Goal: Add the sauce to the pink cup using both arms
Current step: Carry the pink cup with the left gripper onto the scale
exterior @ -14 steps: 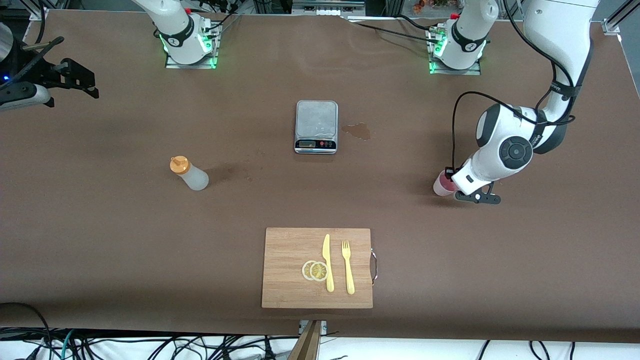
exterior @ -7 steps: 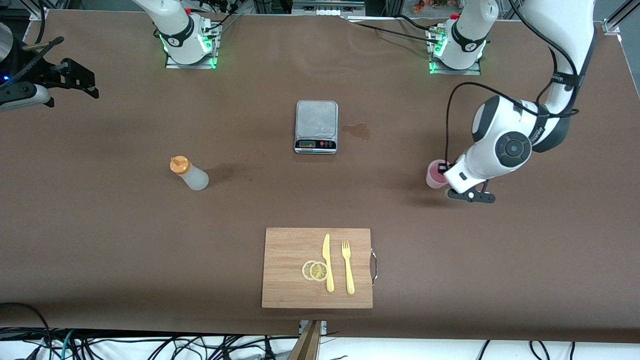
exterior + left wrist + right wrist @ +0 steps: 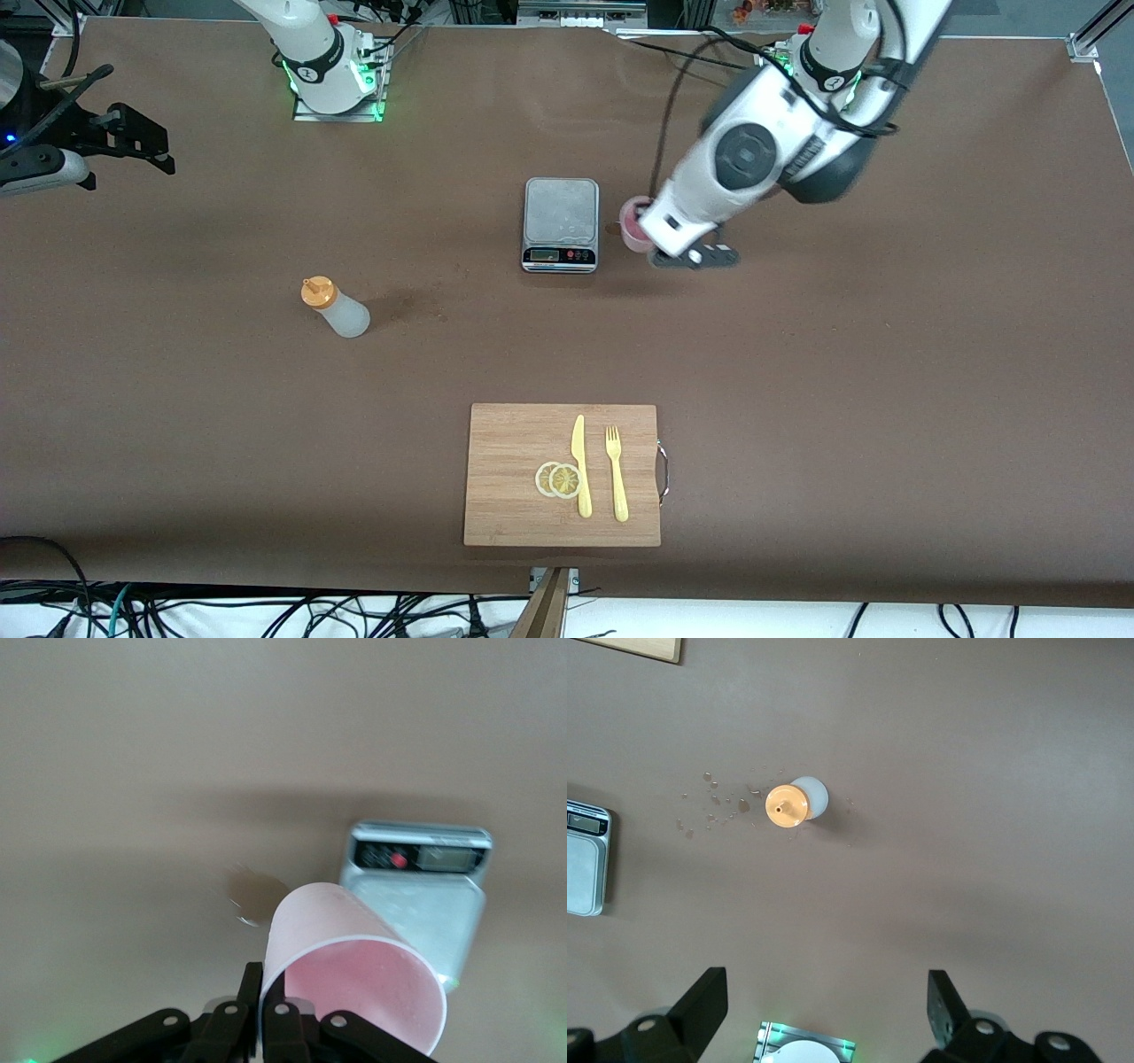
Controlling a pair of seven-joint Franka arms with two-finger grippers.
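Observation:
My left gripper (image 3: 649, 232) is shut on the rim of the pink cup (image 3: 631, 221), one finger inside the wall and one outside. It holds the cup in the air just beside the scale (image 3: 560, 223), toward the left arm's end of the table. In the left wrist view the cup (image 3: 354, 974) fills the space by my gripper (image 3: 264, 994), with the scale (image 3: 416, 895) past it. The squeeze bottle (image 3: 337, 310) with its orange cap stands alone toward the right arm's end. My right gripper (image 3: 828, 1005) is open and empty, high above the table, with the bottle (image 3: 796, 802) in its view.
A wooden cutting board (image 3: 514, 443) near the front camera carries a yellow knife (image 3: 581, 465), a yellow fork (image 3: 615, 474) and lemon slices (image 3: 558, 479). A wet stain (image 3: 252, 899) lies on the brown table beside the scale. Another arm's base (image 3: 802, 1045) shows under the right gripper.
My left arm has lifted the pink cup off the table and carried it from the left arm's end toward the middle, to beside the scale. The bottle and the right arm have not moved.

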